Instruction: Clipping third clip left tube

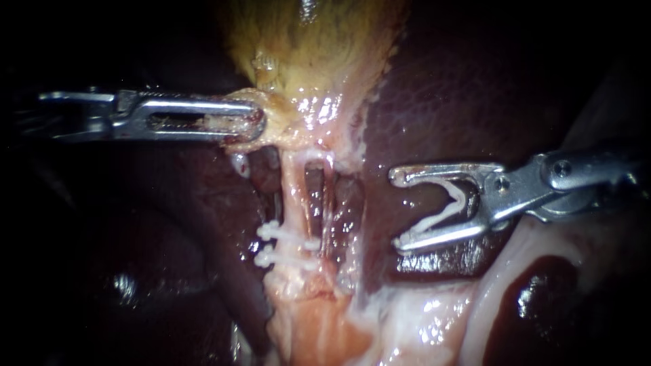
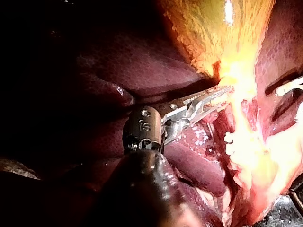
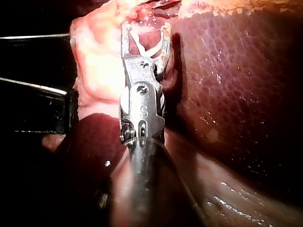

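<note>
With our left instrument [image 1: 254, 123], jaws clamped, we are gripping the gallbladder [image 1: 305, 41]. Our right instrument [image 1: 400, 210] is holding a clip [image 1: 444, 207] in spread jaws — next, likely straddling the left tube [image 1: 291, 193].

Surgical bench: liver [image 1: 475, 102] and gallbladder [image 1: 312, 41] are lying bare under left instrument [image 1: 258, 122] and right instrument [image 1: 395, 210], a clip [image 1: 434, 221] sitting between its jaws.

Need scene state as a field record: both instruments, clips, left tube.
left instrument: shut on gallbladder at its neck
right instrument: holds loaded clip, over liver, apart from the tubes
left tube: carries two set clips, one just below the other
third clip: not yet on the tube
</note>
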Robot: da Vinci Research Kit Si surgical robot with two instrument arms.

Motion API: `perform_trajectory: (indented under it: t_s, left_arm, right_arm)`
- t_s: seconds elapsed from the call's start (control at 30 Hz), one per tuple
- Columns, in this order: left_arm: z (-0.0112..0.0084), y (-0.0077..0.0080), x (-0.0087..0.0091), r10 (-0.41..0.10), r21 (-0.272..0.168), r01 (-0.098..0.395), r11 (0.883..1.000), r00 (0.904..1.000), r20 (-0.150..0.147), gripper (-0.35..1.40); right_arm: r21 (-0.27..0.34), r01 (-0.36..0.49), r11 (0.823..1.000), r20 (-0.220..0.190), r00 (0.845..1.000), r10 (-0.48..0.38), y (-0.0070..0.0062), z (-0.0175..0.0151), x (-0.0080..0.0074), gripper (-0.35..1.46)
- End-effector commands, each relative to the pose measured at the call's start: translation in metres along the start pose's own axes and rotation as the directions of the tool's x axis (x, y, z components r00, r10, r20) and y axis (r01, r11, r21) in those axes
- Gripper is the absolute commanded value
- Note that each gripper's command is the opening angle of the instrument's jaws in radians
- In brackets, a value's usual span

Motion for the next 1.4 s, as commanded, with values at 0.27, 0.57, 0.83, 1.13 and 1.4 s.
perform_trajectory:
  t_s: [0.27, 0.57, 0.83, 1.13, 1.4]
  left_arm:
    - [-0.005, 0.0034, 0.0035, -0.019, -0.014, 0.018, 1.0, 0.9996, -0.019, -0.35]
    - [-0.0059, 0.0036, 0.0039, -0.016, -0.01, 0.015, 1.0, 0.9995, -0.027, -0.35]
    - [-0.0058, 0.0036, 0.0038, -0.015, -0.009, 0.015, 1.0, 0.9995, -0.028, -0.35]
    - [-0.0057, 0.0036, 0.0038, -0.015, -0.009, 0.015, 1.0, 0.9995, -0.028, -0.35]
    - [-0.0054, 0.0038, 0.0038, -0.015, -0.007, 0.015, 1.0, 0.9994, -0.03, -0.35]
  right_arm:
    - [-0.001, -0.001, 1.0, 0.0, 1.0, 0.001, 0.0, 0.0007, 0.0004, 0.5]
    - [0.028, -0.103, 0.994, -0.028, 0.994, 0.104, -0.0001, 0.006, 0.003, 0.5]
    - [0.032, -0.199, 0.98, -0.052, 0.978, 0.2, 0.0018, 0.0111, 0.004, 0.49]
    - [0.033, -0.219, 0.975, -0.051, 0.974, 0.221, 0.0037, 0.0147, 0.0009, 0.49]
    - [0.061, -0.226, 0.972, -0.085, 0.969, 0.231, 0.0051, 0.0182, 0.0016, 0.49]
